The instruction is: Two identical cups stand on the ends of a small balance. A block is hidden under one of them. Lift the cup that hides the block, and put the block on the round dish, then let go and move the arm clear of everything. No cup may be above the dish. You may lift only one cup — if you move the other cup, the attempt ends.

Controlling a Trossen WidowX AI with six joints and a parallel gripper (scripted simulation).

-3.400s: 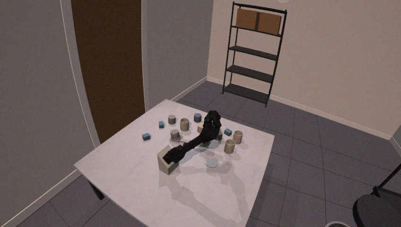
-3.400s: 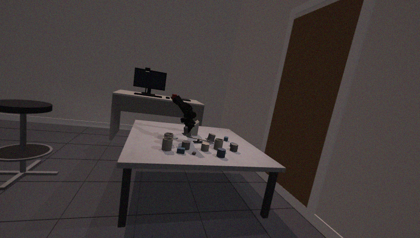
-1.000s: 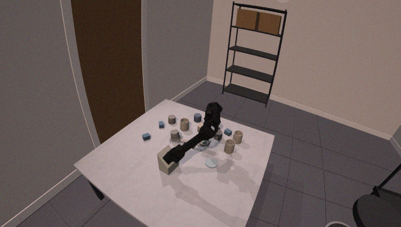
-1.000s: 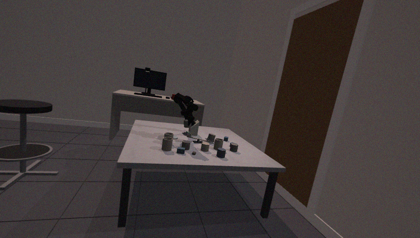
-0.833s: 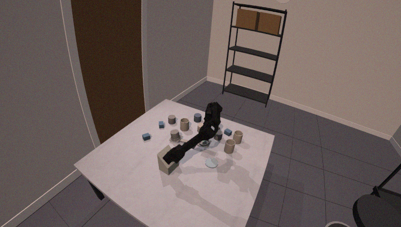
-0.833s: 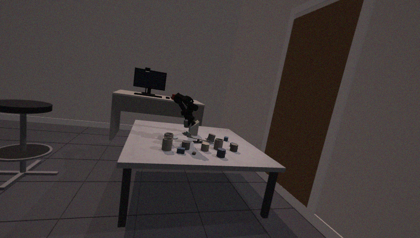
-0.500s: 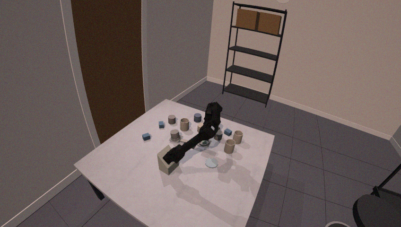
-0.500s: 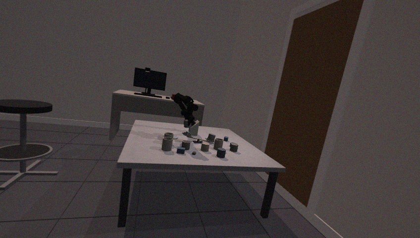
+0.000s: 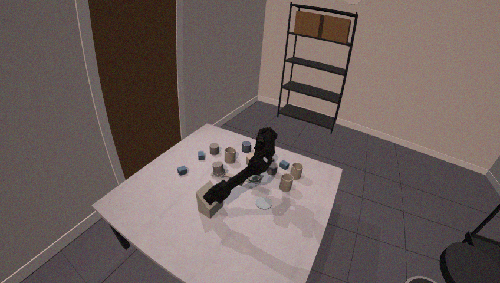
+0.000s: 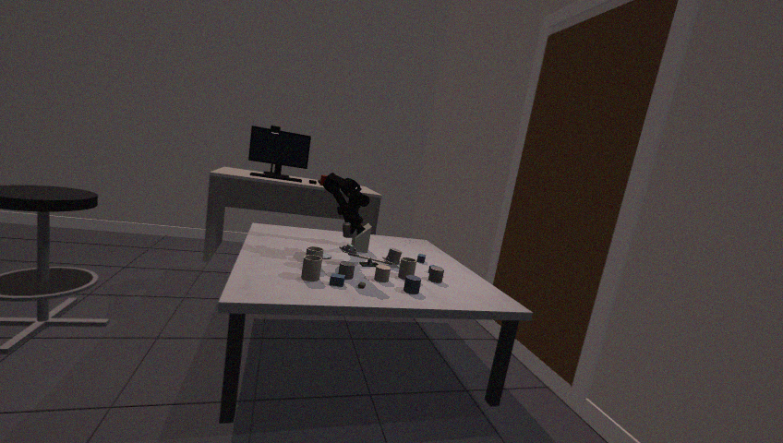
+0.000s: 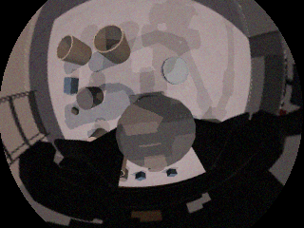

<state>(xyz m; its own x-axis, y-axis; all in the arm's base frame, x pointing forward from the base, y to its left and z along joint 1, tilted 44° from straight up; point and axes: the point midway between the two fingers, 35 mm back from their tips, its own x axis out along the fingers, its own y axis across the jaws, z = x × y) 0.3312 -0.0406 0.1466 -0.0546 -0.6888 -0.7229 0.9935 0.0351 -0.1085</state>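
My gripper (image 10: 346, 223) is shut on an upside-down grey cup (image 10: 346, 230) (image 11: 156, 130), held above one end of the balance (image 10: 370, 258); the arm hides most of this in the top view. The other grey cup (image 9: 217, 167) (image 10: 394, 256) stands on the far end, slightly tilted. The beam slopes down toward it in the exterior view. The freed pan (image 9: 260, 180) carries something small and dark; I cannot tell clearly whether it is the block. The round dish (image 9: 263, 203) (image 11: 175, 70) lies flat, with no cup above it.
Open tan cups (image 9: 286, 183) (image 9: 296, 171) (image 11: 112, 44) stand beyond the dish, another tan cup (image 9: 230, 155) behind the balance. Blue blocks (image 9: 181, 170) (image 9: 284, 164), a dark cylinder (image 9: 272, 169) and a blue cylinder (image 9: 246, 146) stand around. The arm's wedge-shaped pedestal (image 9: 209, 208) is near the dish.
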